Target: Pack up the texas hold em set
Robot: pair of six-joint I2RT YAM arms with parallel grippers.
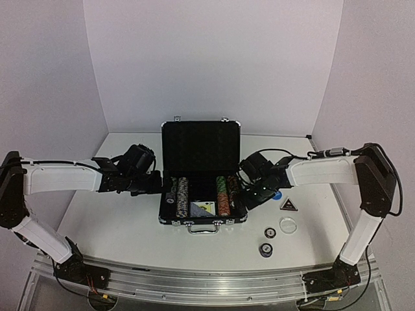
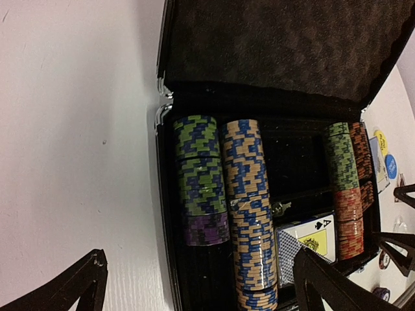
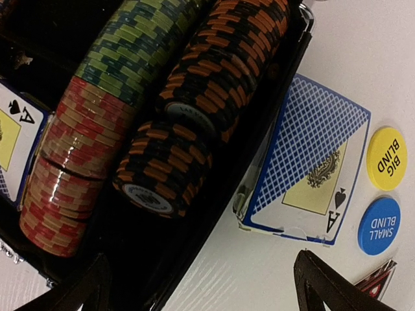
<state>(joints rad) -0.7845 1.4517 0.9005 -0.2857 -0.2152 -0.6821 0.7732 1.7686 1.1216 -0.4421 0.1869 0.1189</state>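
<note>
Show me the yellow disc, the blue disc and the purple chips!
yellow disc [image 3: 386, 158]: right wrist view, middle of its printed face.
blue disc [image 3: 379, 225]: right wrist view, middle of its printed face.
purple chips [image 2: 206, 229]: left wrist view, striped edges at the row's near end.

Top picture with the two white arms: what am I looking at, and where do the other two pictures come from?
Those are two robot arms bolted at the table's near edge, each ending in a two-finger pincer. That picture comes from a fixed camera above and behind them; the other two come from cameras on each wrist. The left pincer and right pincer are open, holding nothing. Between them an open black briefcase holds striped chips and a card deck. On the table right of it lie another deck, a yellow disc, a blue disc, a triangular button, a clear disc and loose chips.
</note>
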